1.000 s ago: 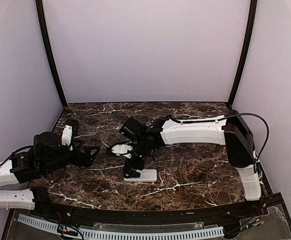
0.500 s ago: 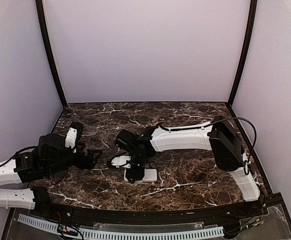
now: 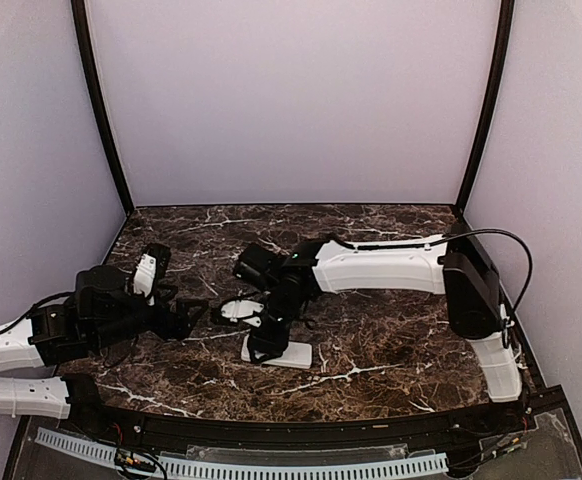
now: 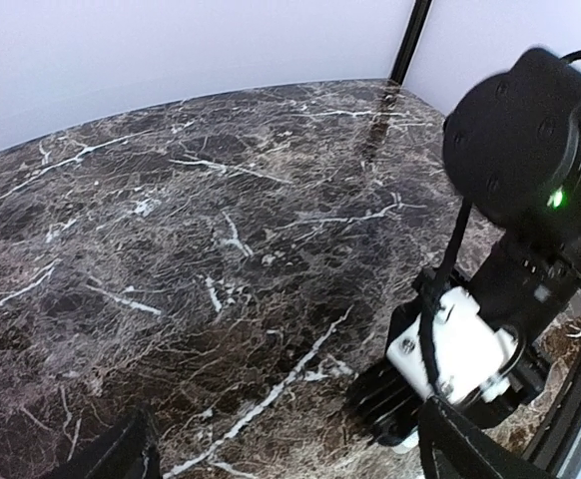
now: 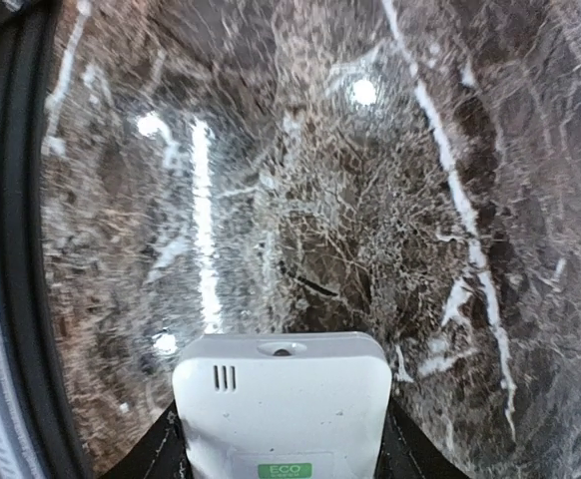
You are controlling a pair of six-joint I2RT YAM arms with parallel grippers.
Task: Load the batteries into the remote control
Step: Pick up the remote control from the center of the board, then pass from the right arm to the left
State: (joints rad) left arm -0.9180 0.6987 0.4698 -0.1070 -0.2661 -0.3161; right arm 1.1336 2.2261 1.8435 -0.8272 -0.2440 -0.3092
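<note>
While your right arm reaches in from the right across the dark marble table point(image 3: 401, 345), the right gripper point(image 3: 261, 347) sits low near the table's middle, clamped on the left end of the white remote control point(image 3: 291, 354). The right wrist view shows a dark finger point(image 5: 166, 449) hugging each long edge of the remote control, with a green ECO label point(image 5: 284, 470) facing the camera. It lies on the marble, toward the near side. Your left gripper point(image 3: 185, 318) hangs to its left, apart from it, jaws spread wide and holding nothing.
</note>
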